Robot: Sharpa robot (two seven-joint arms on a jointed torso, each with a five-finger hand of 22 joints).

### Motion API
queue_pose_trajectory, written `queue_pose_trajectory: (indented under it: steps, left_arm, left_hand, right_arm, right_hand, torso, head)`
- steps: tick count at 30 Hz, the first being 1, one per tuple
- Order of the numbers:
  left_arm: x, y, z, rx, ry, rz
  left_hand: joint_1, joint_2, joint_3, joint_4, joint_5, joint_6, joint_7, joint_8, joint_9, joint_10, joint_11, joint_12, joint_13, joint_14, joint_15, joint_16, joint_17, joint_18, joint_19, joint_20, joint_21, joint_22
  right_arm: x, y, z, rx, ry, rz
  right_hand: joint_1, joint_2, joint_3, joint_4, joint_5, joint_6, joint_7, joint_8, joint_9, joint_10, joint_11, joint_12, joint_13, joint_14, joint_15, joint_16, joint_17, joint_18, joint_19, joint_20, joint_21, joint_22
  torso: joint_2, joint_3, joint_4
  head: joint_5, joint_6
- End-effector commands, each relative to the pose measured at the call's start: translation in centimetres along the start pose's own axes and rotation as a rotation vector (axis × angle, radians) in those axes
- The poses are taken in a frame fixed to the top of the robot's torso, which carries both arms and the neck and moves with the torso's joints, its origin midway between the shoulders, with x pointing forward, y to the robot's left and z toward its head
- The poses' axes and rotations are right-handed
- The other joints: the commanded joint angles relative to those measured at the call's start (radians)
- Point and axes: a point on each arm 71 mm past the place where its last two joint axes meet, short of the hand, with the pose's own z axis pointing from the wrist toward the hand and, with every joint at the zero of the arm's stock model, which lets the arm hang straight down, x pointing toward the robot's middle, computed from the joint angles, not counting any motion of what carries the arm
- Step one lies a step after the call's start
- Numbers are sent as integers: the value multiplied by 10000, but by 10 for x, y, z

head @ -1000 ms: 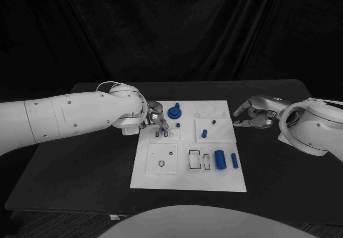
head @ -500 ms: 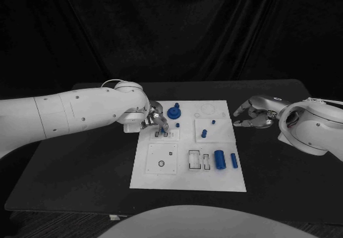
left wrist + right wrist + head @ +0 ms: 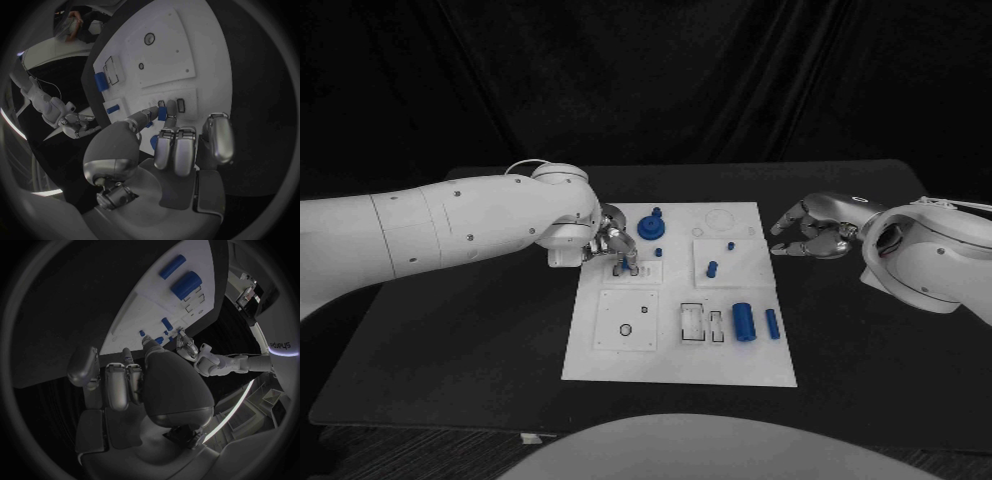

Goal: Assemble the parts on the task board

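Observation:
The white task board (image 3: pixel 678 355) lies in the middle of the table. My left hand (image 3: pixel 613 244) hovers over the board's upper left part and pinches a small blue piece (image 3: pixel 162 113) between thumb and fingertip, just above two narrow slots (image 3: pixel 180 104). On the board stand a round blue part with a peg (image 3: pixel 652 227), a short peg (image 3: pixel 713 268), a thick cylinder (image 3: pixel 744 321) and a thin cylinder (image 3: pixel 773 323). My right hand (image 3: pixel 808 232) hangs off the board's right edge with loosely bent fingers, holding nothing.
A square plate with a small hole (image 3: pixel 627 320) and rectangular slots (image 3: pixel 694 322) occupy the board's near half. Bare black table (image 3: pixel 877 360) surrounds the board on both sides. A dark curtain closes off the back.
My left arm has swung a little toward the board, and its hand has settled slightly lower over the slots with the piece still pinched. The right hand has not moved.

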Motion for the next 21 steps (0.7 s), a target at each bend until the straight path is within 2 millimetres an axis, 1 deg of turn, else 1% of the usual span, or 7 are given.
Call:
queue_pose_trajectory:
  steps: [1,3,11,21]
  left_arm:
    - [0,-2,-1,-9,110,-24]
    - [0,-3,0,-13,105,-20]
    - [-1,-6,1,26,88,2]
    - [-1,-9,2,9,166,90]
  left_hand:
    - [-40,42,136,-79,-38,16,-84,67,10,1030,-55,27,2630,1038,-84,27,2634,90,60,4,49,861]
    - [-47,52,144,-75,-26,20,-87,67,11,1030,-58,27,2630,1038,-85,27,2634,88,69,3,57,869]
    - [-65,73,156,-62,-8,25,-88,67,13,1030,-62,27,2630,1038,-89,27,2634,87,77,1,62,875]
    - [-71,76,157,-59,-7,24,-88,65,13,1030,-62,27,2630,1038,-90,27,2634,86,80,0,64,878]
  right_arm:
    - [2,-2,0,161,96,-22]
    - [2,-2,0,163,105,-21]
    - [3,-1,0,148,122,-20]
    - [4,-1,0,146,146,-21]
  right_hand:
    - [76,-10,3,-75,40,86,-11,-54,-15,-37,67,-27,979,598,63,-53,1293,147,-62,-25,-31,1361]
    - [76,-10,3,-75,40,86,-11,-54,-15,-37,67,-27,979,598,63,-53,1293,147,-62,-25,-31,1361]
    - [79,-12,2,-76,49,93,-9,-54,-18,-41,68,-34,972,591,63,-74,1271,152,-72,-24,-61,1354]
    - [79,-12,2,-76,49,93,-9,-54,-18,-41,68,-34,972,591,63,-74,1271,152,-72,-24,-61,1354]
  torso:
    - [0,10,0]
    - [-7,3,5]
    - [-9,1,5]
    - [-4,10,4]
  head:
    - [17,2]
    - [25,2]
    - [29,2]
    - [42,2]
